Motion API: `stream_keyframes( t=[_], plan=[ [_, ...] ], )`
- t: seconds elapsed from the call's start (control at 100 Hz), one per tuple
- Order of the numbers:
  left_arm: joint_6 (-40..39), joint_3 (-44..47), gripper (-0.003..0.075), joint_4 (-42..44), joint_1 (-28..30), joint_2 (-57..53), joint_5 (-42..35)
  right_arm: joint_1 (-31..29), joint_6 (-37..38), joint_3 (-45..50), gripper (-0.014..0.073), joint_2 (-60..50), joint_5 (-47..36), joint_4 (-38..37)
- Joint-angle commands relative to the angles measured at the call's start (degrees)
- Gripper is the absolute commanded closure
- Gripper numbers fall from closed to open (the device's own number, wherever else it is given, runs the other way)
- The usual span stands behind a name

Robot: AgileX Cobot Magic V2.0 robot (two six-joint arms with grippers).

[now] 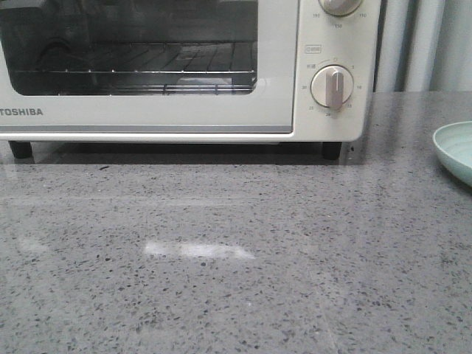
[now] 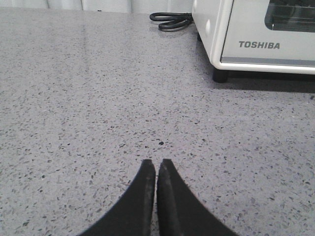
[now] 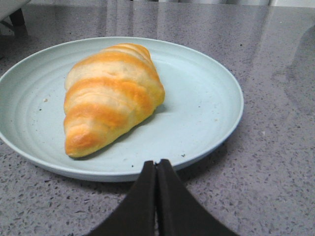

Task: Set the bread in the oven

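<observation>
The cream-white Toshiba oven [image 1: 147, 110] stands at the back of the grey counter, its glass door shut, wire rack visible inside; its corner also shows in the left wrist view [image 2: 256, 34]. The bread [image 3: 110, 96], a golden-orange roll with paler stripes, lies on a pale green plate [image 3: 206, 113]. My right gripper [image 3: 156, 164] is shut and empty, just in front of the plate's near rim. My left gripper [image 2: 156, 164] is shut and empty above bare counter, apart from the oven. Neither gripper shows in the front view.
The plate's rim [image 1: 456, 151] shows at the right edge of the front view. A black power cord [image 2: 171, 20] lies coiled on the counter beside the oven. Two round dials [image 1: 332, 86] sit on the oven's right panel.
</observation>
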Motion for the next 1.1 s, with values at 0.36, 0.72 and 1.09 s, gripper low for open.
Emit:
stream_keyframes(
  t=[0.36,0.72,1.09],
  plan=[
    [-0.1,1.5,0.0741,5.0,0.1,0.3,-7.7,0.1,-0.3,0.7,0.0670,-1.3,-1.6,0.3],
    [-0.2,1.5,0.0741,2.0,0.1,0.3,-30.8,0.1,-0.3,0.7,0.0670,-1.3,-16.0,0.4],
    [-0.5,1.4,0.0741,-0.5,0.1,0.3,-45.5,0.1,9.4,0.5,0.0670,-1.3,-70.2,-0.5]
  ],
)
